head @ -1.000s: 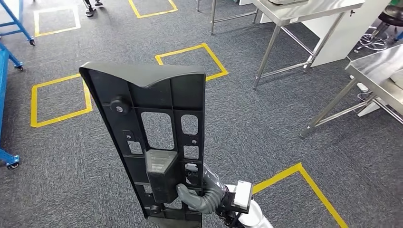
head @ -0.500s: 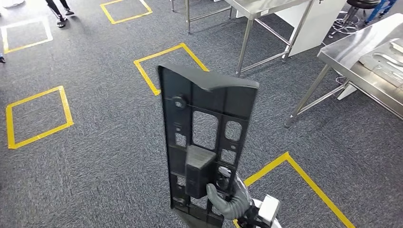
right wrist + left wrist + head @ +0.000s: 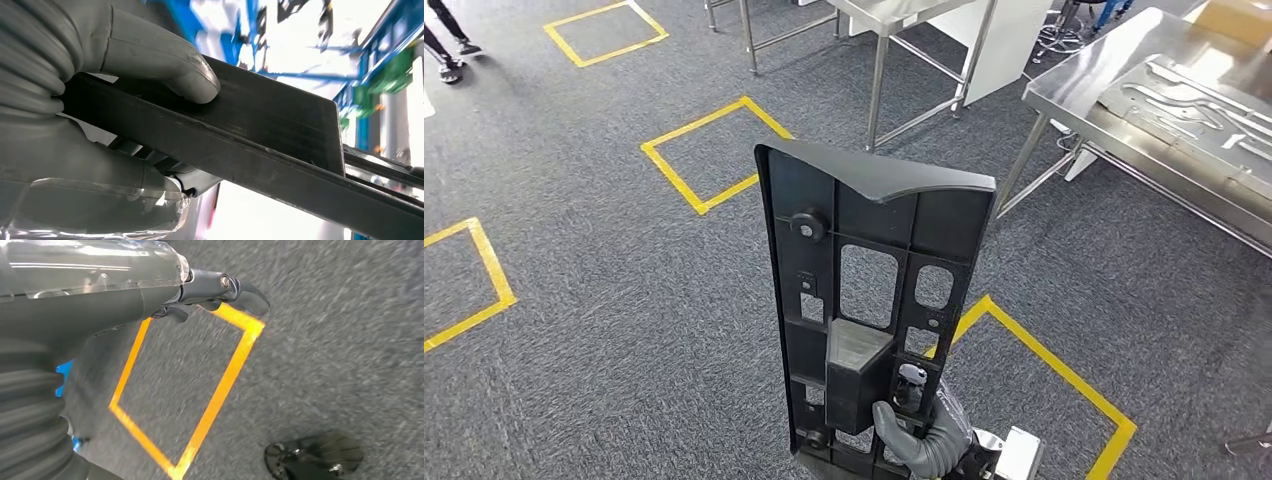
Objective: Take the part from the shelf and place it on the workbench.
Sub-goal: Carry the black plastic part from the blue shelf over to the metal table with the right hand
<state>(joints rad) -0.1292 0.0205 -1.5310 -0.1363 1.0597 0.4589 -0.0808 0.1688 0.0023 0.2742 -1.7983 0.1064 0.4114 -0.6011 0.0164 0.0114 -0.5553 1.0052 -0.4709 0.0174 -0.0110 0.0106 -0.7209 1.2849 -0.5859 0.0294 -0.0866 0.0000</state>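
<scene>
Grey carpet floor (image 3: 624,330) marked with yellow tape squares (image 3: 709,150) runs out to a steel table (image 3: 1124,110) at the far right, carrying flat grey pressed pieces. Since a second ago the whole view has swung, so that table now sits closer. The left hand (image 3: 220,290) hangs over the carpet, fingers open and holding nothing, while the right hand (image 3: 919,435) grips the tall black ribbed plastic part (image 3: 864,300) upright by its lower end, thumb pressed on its face.

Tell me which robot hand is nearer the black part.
Right. The right robot hand grips the black part at its lower end, thumb pressed on it. The left robot hand hangs over the carpet, holding nothing.
</scene>
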